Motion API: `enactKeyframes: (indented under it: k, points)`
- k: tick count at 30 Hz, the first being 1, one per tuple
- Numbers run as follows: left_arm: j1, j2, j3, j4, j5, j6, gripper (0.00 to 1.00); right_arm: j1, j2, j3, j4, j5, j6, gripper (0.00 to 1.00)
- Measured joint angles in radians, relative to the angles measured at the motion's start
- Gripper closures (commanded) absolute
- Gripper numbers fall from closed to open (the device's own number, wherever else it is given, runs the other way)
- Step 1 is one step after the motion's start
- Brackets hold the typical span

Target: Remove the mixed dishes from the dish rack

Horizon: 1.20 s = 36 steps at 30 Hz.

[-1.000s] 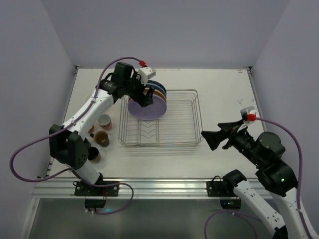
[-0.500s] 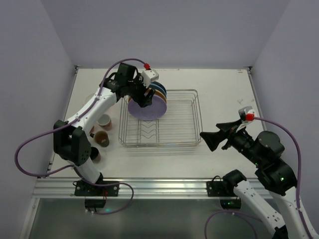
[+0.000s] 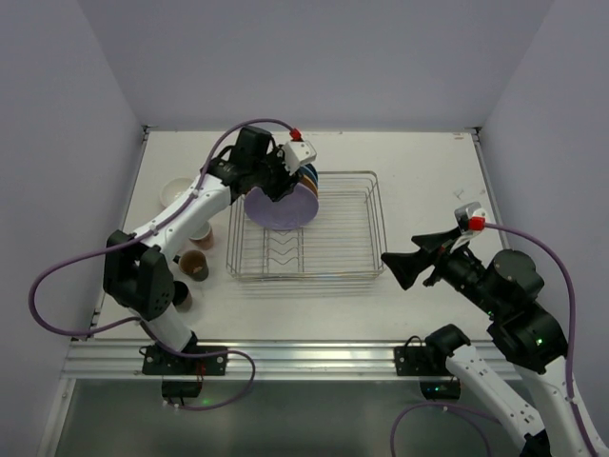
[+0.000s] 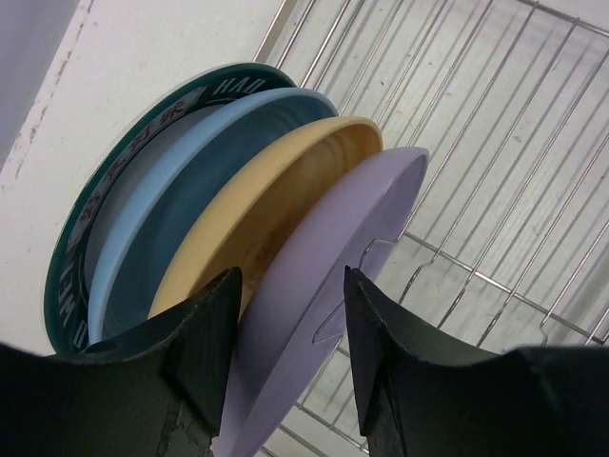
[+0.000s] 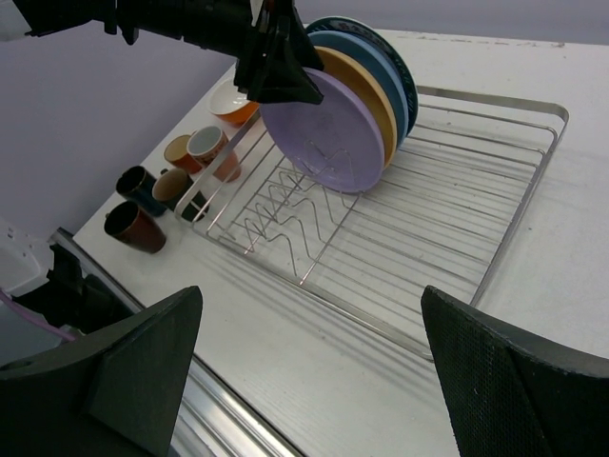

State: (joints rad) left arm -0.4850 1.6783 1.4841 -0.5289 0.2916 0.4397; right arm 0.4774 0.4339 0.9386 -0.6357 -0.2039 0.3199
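Four plates stand on edge at the back left of the silver wire dish rack (image 3: 357,271): lavender (image 3: 281,208) in front, then yellow, blue and a patterned-rim one. In the left wrist view, lavender (image 4: 324,257), yellow (image 4: 276,200), blue (image 4: 190,181) and the green patterned rim (image 4: 114,171) all show. My left gripper (image 3: 278,184) is open at the plates' top, its fingers (image 4: 205,352) straddling the lavender plate's rim. My right gripper (image 3: 400,267) is open and empty, just right of the rack's front right corner.
Left of the rack on the table are the orange bowl (image 3: 176,193), a pink cup (image 3: 199,231), a brown cup (image 3: 195,265) and a black cup (image 3: 179,295); further cups are partly hidden by the left arm. The rack's front half holds only its V-shaped dividers (image 3: 281,249).
My left gripper has turned and started to close over the lavender plate's rim. The plates and the right arm have not moved.
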Motion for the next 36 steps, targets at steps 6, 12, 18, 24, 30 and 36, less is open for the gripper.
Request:
enactKeyframes:
  k: [6,12,18,24,30,36]
  points:
    - [-0.031,-0.033,-0.063,0.072,-0.071,0.054,0.50,0.000,-0.008,0.000,0.000,-0.002,0.000,0.01]
    - [-0.082,-0.035,-0.098,0.134,-0.224,0.101,0.49,0.000,-0.029,0.000,0.000,-0.002,-0.006,0.01]
    - [-0.114,-0.064,-0.186,0.227,-0.342,0.134,0.53,0.000,-0.035,-0.010,0.004,-0.001,-0.014,0.01]
    - [-0.130,-0.100,-0.248,0.309,-0.404,0.164,0.70,0.000,-0.036,-0.013,0.005,-0.001,-0.019,0.01]
    - [-0.140,-0.105,-0.259,0.331,-0.428,0.210,0.79,0.000,-0.038,-0.013,0.006,-0.001,-0.023,0.01]
    - [-0.148,-0.111,-0.268,0.338,-0.444,0.227,0.93,0.000,-0.044,-0.014,0.008,-0.001,-0.023,0.01]
